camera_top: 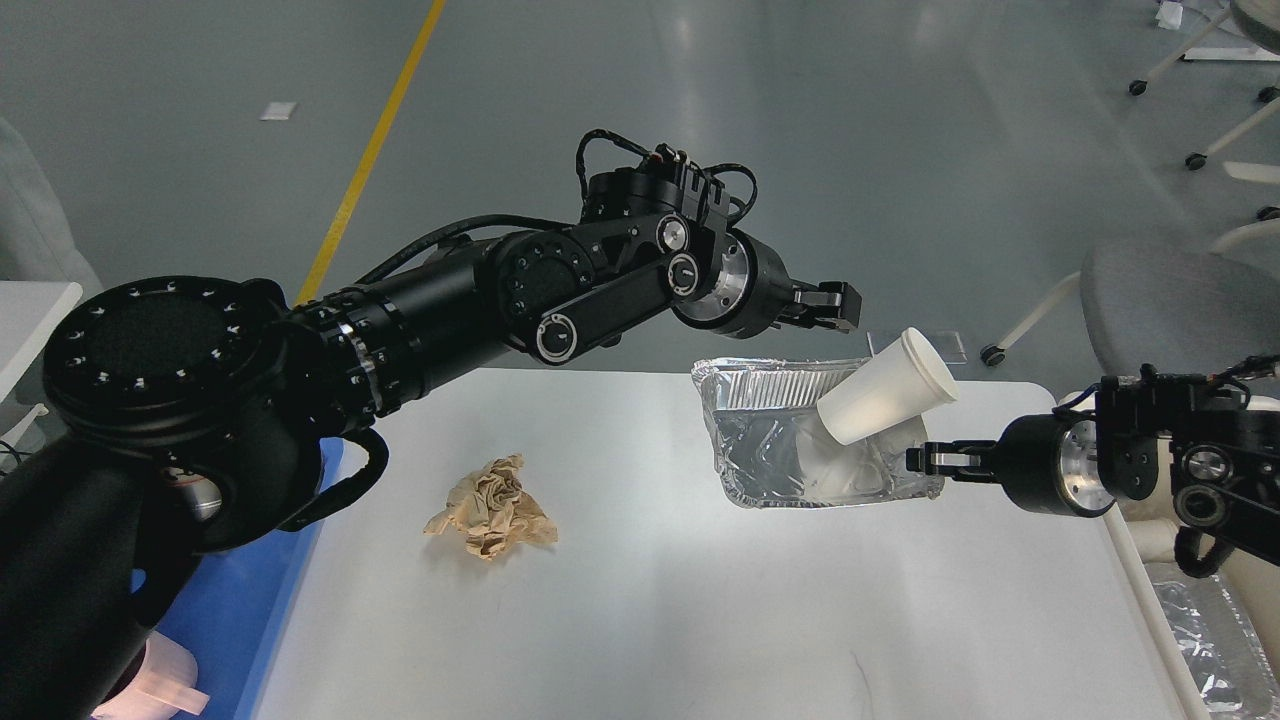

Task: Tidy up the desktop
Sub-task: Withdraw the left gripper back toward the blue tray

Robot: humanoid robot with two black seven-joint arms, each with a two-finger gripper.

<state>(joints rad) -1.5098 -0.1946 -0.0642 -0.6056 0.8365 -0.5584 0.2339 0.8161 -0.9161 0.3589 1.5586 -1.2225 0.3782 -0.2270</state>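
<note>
The desktop (700, 620) is a large white-grey tabletop. A crumpled brown paper ball (492, 507) lies on it left of centre. A silver foil tray (770, 440) sits tilted at the back right, with a white paper cup (885, 390) lying slanted in it, rim up and to the right. My right gripper (925, 460) comes in from the right and is shut on the foil tray's right edge. My left gripper (832, 308) hangs above the tray's back edge, just left of the cup's rim, fingers wide apart and empty.
A blue plastic tray (230, 610) lies off the desktop's left edge, mostly hidden by my left arm. A cream tub (1135, 560) with crumpled foil (1210, 640) in it stands at the right edge. Office chairs (1170, 300) stand behind on the right.
</note>
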